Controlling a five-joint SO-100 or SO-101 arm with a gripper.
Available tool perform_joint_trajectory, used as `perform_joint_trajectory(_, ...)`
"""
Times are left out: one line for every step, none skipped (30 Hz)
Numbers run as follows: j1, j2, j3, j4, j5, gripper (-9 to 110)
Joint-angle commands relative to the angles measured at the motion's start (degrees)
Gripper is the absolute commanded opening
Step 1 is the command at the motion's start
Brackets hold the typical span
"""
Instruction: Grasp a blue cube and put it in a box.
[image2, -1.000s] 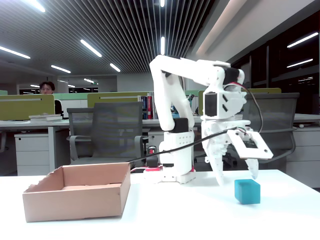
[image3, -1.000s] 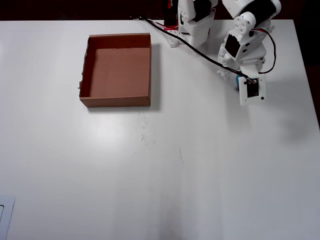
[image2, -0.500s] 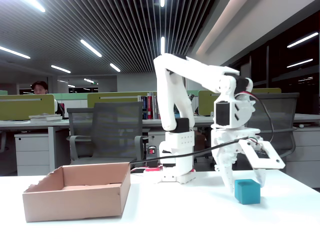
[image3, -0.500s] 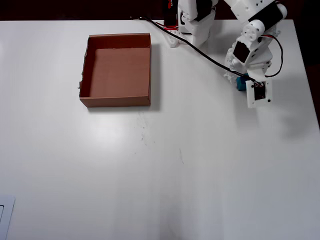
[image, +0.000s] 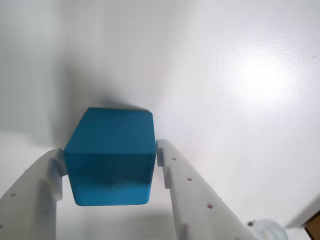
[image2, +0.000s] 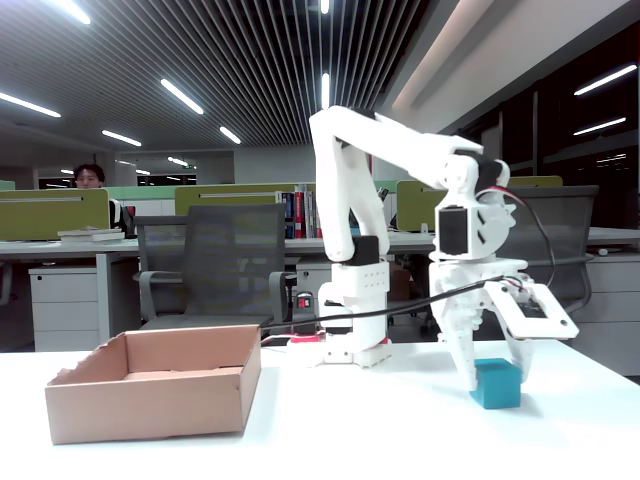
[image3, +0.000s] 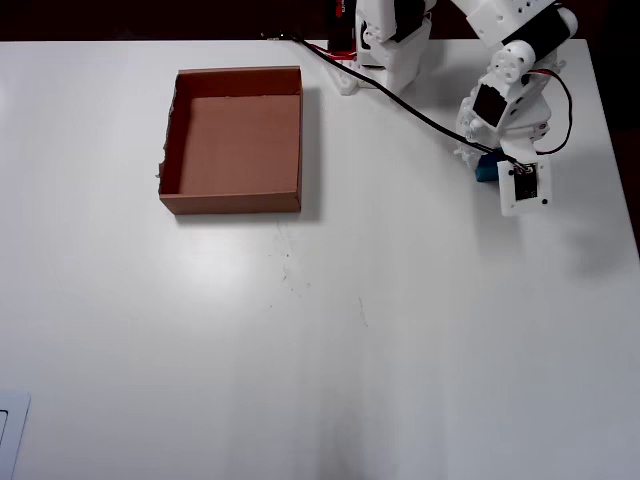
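Note:
The blue cube (image: 110, 165) fills the middle of the wrist view, resting on the white table with a white finger pressed against each side. My gripper (image: 110, 150) is shut on it. In the fixed view the cube (image2: 496, 384) sits on the table at the right, between the lowered fingers of the gripper (image2: 495, 378). From overhead only a corner of the cube (image3: 486, 170) shows under the gripper (image3: 487, 165), near the table's right rear. The cardboard box (image3: 230, 203) stands empty at the rear left, and in the fixed view (image2: 150, 410) at the left.
The arm's base (image3: 390, 50) stands at the table's rear edge, and a black cable (image3: 400, 100) runs from it to the wrist. Office chairs (image2: 220, 260) and desks stand behind the table. A pale object (image3: 10, 440) lies at the front left corner.

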Motion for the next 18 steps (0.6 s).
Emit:
perform_joint_trajectory(-0.8,0.3,-1.5,-0.8,0.4,22)
perform_joint_trajectory(-0.8,0.3,-1.5,-1.0,0.4,21)
perform_joint_trajectory(-1.0,0.3,-1.4,-1.1,0.6,21)
perform_joint_trajectory(-1.1,0.3,-1.3,-1.3,0.7,21)
perform_joint_trajectory(-1.1,0.3,-1.2,-1.4,0.8,20)
perform_joint_trajectory(-1.3,0.3,-1.1,-1.5,0.9,20)
perform_joint_trajectory(-1.4,0.3,-1.0,-1.7,1.0,20)
perform_joint_trajectory(-1.5,0.3,-0.9,-1.8,1.1,20)
perform_joint_trajectory(-1.5,0.3,-0.9,-1.8,1.2,20)
perform_joint_trajectory(-1.6,0.3,-0.8,-1.8,1.4,19)
perform_joint_trajectory(-1.7,0.3,-0.7,-1.9,1.6,19)
perform_joint_trajectory(-1.7,0.3,-0.7,-1.9,1.7,18)
perform_joint_trajectory(-1.7,0.3,-0.7,-1.9,1.8,18)
perform_joint_trajectory(-1.8,0.3,-0.6,-1.8,1.8,18)
perform_joint_trajectory(-1.8,0.3,-0.6,-1.8,1.8,17)
perform_joint_trajectory(-1.8,0.3,-0.6,-1.7,1.8,17)
perform_joint_trajectory(-1.8,0.4,-0.5,-1.6,1.8,17)
perform_joint_trajectory(-1.8,0.4,-0.4,-1.6,1.9,17)
